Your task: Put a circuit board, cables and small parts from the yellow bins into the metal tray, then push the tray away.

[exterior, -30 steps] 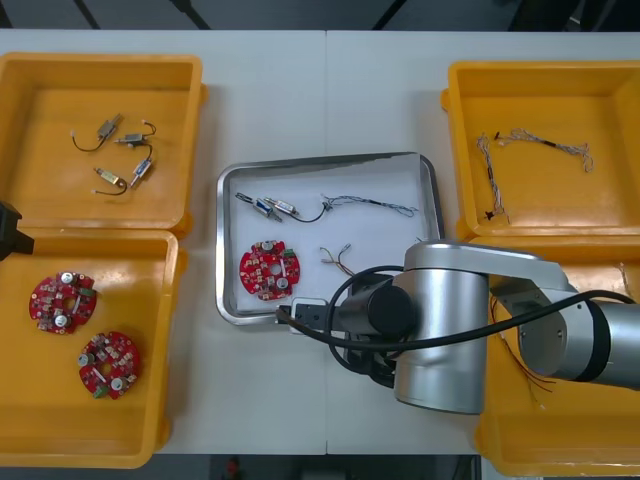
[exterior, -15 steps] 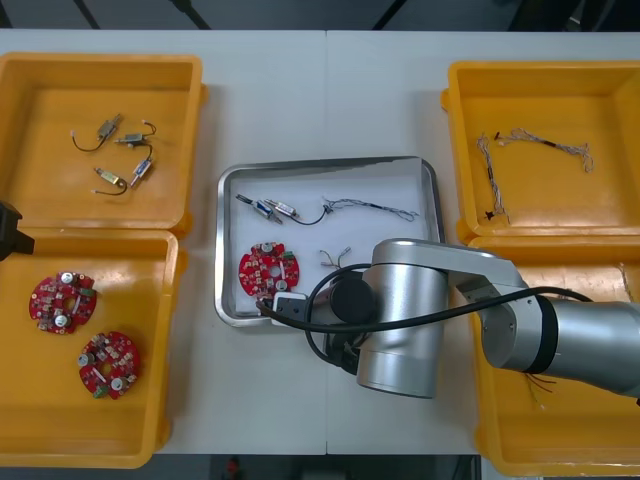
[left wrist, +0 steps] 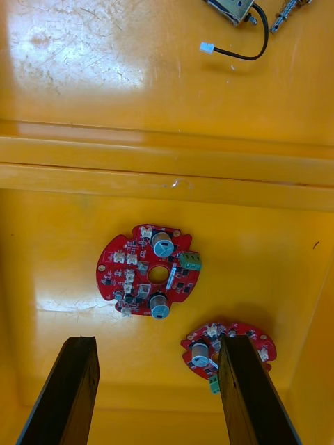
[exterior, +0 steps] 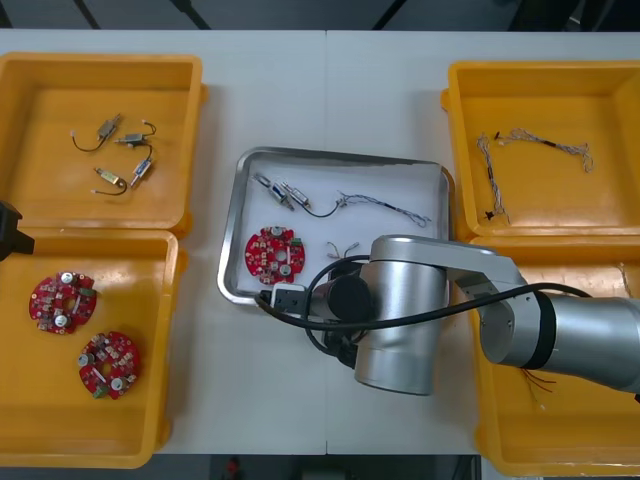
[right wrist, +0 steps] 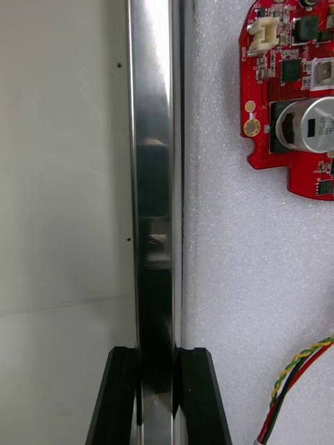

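Right claw (right wrist: 158,351) clamped on the metal tray (exterior: 340,156)
Grabbing its 6 o'clock rim on the tabletop (exterior: 265,90), circuit board (exterior: 274,253) inside at 7 o'clock. Left claw (left wrist: 156,340) is spread apart over the 8 o'clock yellow bin (left wrist: 62,264).

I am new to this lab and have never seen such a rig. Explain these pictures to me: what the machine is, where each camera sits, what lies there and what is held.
This is a two-armed robot at a light table. The front view looks steeply down from above the arms. Each wrist view comes from a camera on one arm, with that arm's black fingers rising from the bottom edge. Four yellow bins flank a metal tray. In the tray lie a red circuit board, cables and small metal parts. The right gripper is shut on the tray's near rim, one finger on each side. The left gripper waits open above the near left bin, which holds two more boards.
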Robot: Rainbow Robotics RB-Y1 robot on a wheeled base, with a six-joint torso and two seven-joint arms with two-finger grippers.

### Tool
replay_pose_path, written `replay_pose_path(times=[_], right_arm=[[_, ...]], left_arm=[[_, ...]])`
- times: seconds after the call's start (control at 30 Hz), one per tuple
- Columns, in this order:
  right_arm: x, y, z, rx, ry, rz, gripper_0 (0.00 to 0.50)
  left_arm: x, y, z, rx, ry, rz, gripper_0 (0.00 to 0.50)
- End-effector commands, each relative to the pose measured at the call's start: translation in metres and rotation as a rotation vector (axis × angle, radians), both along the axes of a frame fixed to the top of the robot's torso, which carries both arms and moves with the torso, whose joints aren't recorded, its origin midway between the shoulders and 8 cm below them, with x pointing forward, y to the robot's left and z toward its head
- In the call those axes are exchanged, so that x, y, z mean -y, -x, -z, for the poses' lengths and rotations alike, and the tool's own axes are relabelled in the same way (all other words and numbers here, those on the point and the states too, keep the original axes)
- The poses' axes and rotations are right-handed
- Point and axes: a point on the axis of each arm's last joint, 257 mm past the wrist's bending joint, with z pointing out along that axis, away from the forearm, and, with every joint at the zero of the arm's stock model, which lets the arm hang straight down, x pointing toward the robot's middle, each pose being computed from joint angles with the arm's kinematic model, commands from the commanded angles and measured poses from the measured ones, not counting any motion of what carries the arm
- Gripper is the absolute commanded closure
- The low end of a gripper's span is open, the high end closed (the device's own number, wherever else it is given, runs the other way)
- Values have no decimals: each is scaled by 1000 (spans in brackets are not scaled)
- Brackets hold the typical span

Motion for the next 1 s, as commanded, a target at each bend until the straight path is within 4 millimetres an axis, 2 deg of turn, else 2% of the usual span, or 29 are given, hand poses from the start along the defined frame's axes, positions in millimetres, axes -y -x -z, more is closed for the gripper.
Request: replay_pose_path(times=[0.03,0.37,0.77,1.0], right_arm=[[-18,-20,-33,101,-2,-64,500],[-23,-63,-54,187,10,-93,500],[-20,-131,-80,294,23,-104,500],[-26,-157,-97,351,8,-132,500]], left_arm=[[-6,-3,-20,38,-3,-54,0],[-6,-3,-20,38,-3,-54,0],[-6,-3,-20,38,-3,-54,0],[-6,-3,-20,38,-3,-54,0]])
